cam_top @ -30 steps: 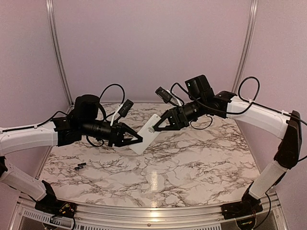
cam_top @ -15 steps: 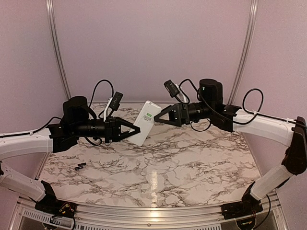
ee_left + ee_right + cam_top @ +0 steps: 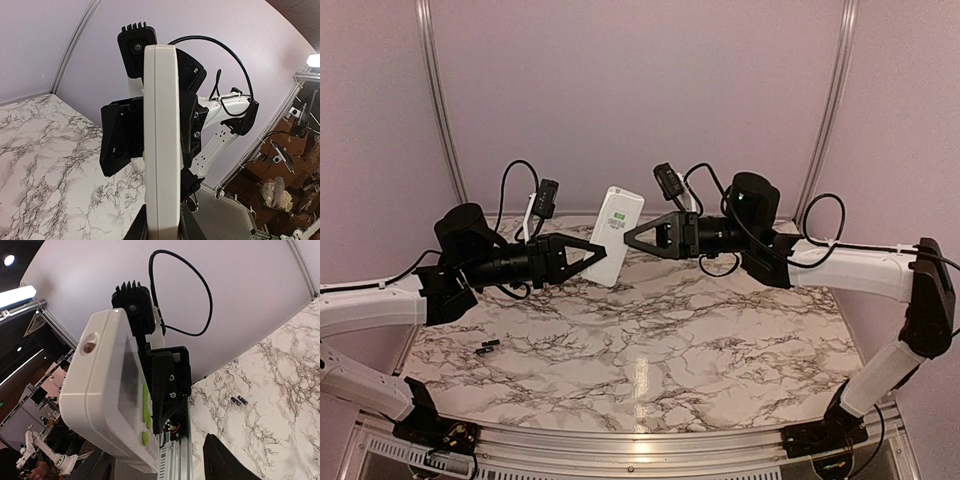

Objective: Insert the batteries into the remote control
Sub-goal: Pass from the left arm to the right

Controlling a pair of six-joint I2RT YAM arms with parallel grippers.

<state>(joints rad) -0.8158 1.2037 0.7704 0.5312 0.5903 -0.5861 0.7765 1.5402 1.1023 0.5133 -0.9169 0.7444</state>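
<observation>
My left hand (image 3: 603, 251) clamps the remote (image 3: 618, 230) by its lower end, above the desk (image 3: 720, 340); my right hand (image 3: 628, 235) gapes at its top. I should close squarely before releasing; batteries (image 3: 487, 348) lie front-left

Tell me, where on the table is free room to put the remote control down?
Free: the whole middle and right of the table, rightward from the batteries. Crowded: only the near-left patch where the batteries lie.
</observation>
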